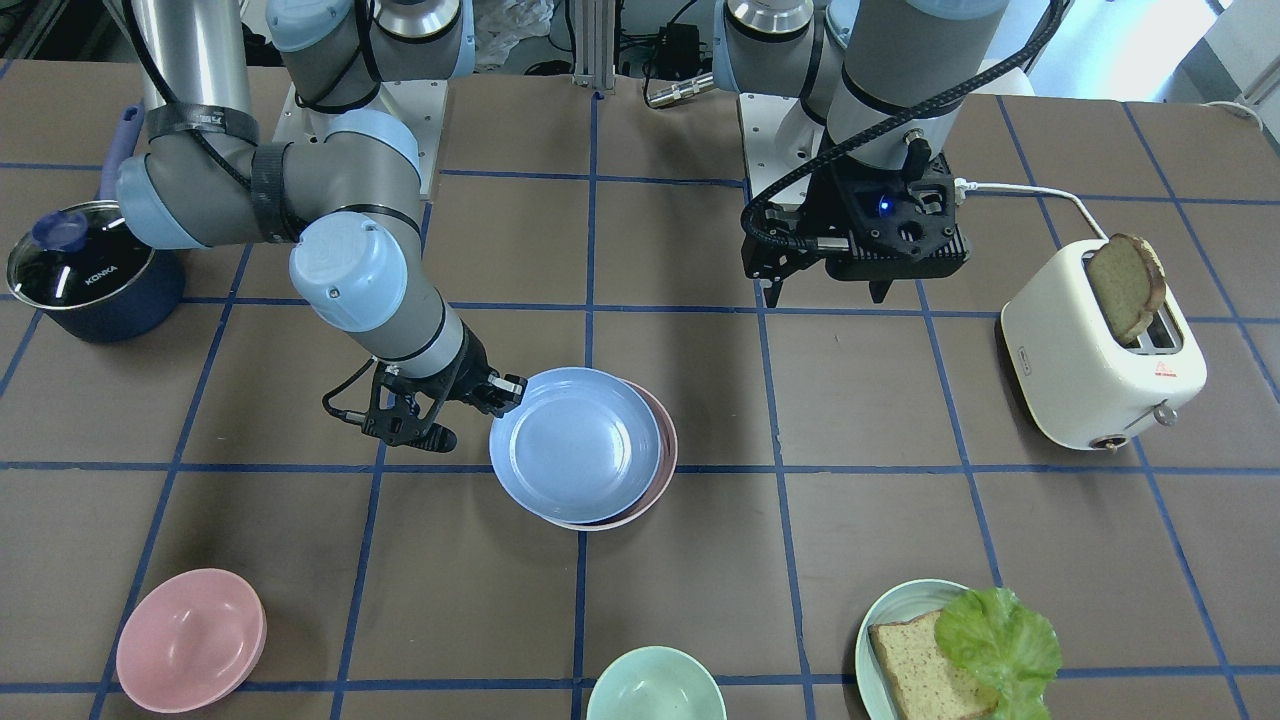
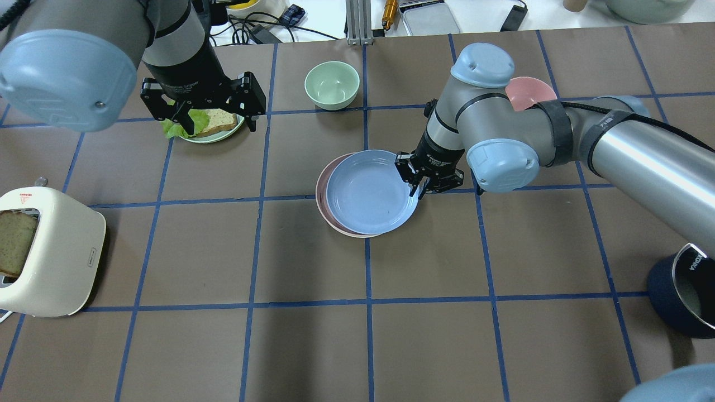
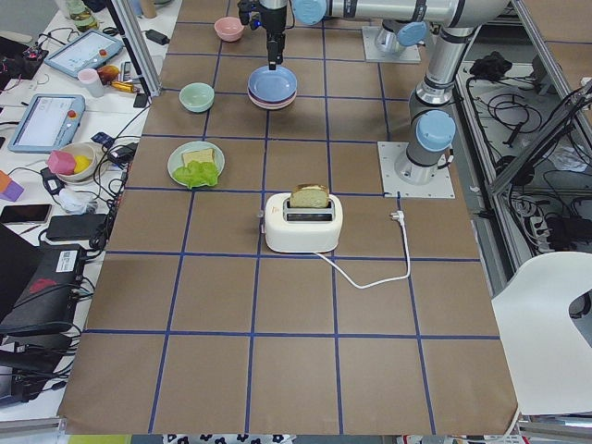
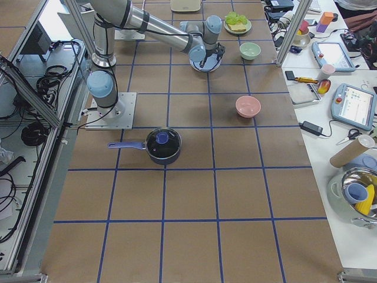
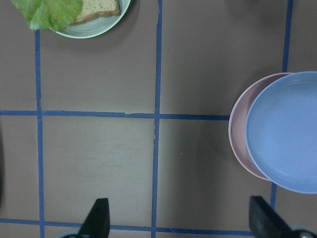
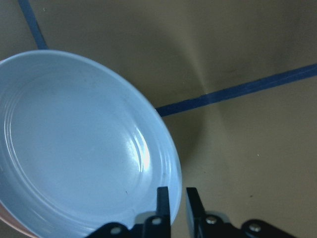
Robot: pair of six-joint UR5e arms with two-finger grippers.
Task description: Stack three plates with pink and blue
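Note:
The light blue plate lies on the pink plate, shifted a little off centre, near the table's middle. My right gripper is at the blue plate's rim. In the right wrist view its fingers stand close together with the rim of the blue plate between them. My left gripper is open and empty, above the table, apart from the plates. No cream-white plate shows.
A pale green plate with bread and lettuce, a green bowl and a pink bowl stand along the far edge. A white toaster stands on my left. A dark blue lidded pot stands on my right.

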